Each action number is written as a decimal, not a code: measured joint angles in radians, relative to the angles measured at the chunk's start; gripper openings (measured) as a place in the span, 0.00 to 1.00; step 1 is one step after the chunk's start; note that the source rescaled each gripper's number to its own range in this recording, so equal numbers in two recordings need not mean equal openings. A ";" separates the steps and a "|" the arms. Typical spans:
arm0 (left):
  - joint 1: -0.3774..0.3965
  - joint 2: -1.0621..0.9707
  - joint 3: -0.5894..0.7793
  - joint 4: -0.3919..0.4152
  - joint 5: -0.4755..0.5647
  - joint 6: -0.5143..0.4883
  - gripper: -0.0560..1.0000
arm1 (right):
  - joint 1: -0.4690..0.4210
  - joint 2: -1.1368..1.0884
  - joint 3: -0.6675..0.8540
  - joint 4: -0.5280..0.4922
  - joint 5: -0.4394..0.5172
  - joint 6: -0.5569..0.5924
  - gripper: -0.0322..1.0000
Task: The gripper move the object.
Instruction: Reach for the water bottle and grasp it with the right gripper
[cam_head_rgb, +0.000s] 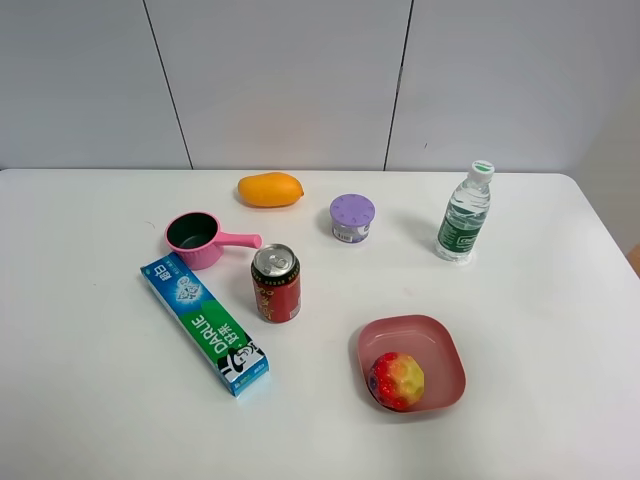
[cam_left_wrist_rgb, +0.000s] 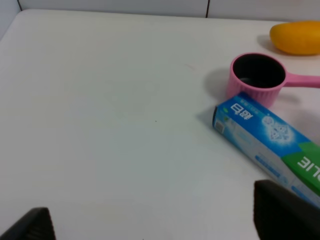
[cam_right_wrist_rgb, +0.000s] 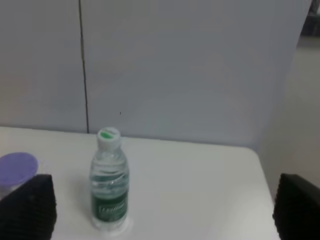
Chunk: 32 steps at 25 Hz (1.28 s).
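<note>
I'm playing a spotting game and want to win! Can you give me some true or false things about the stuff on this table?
1. The water bottle stands upright. True.
2. The red can lies on its side. False: it stands upright.
3. The pink bowl holds a round red-and-yellow thing. True.
4. The right gripper is squeezing the water bottle. False: it is open, and the water bottle stands ahead of it, untouched.

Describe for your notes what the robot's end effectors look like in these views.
Only fingertips show. The left end effector has two matte black, blocky fingers; the right end effector has black fingers with a fine grid texture. No arm, cable or marking is visible in any view.
</note>
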 joint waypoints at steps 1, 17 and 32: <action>0.000 0.000 0.000 0.000 0.000 0.000 1.00 | 0.000 0.039 0.000 -0.002 -0.059 -0.031 1.00; 0.000 0.000 0.000 0.000 0.000 0.000 1.00 | 0.003 0.713 0.124 0.040 -0.506 -0.147 1.00; 0.000 0.000 0.000 0.000 0.000 0.000 1.00 | 0.124 1.240 0.129 0.039 -0.946 -0.086 1.00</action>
